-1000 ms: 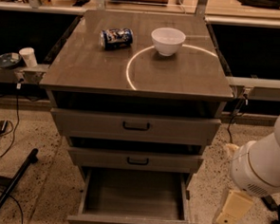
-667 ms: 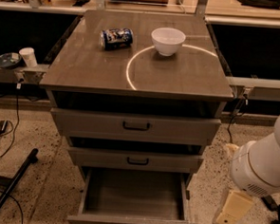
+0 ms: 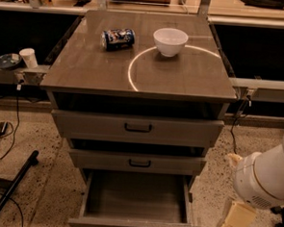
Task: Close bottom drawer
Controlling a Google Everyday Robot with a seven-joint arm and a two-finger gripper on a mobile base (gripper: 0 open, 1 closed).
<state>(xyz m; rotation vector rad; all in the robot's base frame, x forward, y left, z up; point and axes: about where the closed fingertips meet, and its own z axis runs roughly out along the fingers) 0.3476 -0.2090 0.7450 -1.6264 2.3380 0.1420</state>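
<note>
Claw (image 3: 234,221) sits low at the lower right of frame, beside the cabinet (image 3: 136,129) and apart from it; it is parted wide. Bottom drawer (image 3: 135,202) is at bottom centre, pulled well out, grey interior showing, front panel at the lower frame edge. Panel's long axis runs left-right; closing travel points toward top of frame. Judgement: bring claw round to the panel's middle and push square along the runners; off-centre contact may rack it.
</note>
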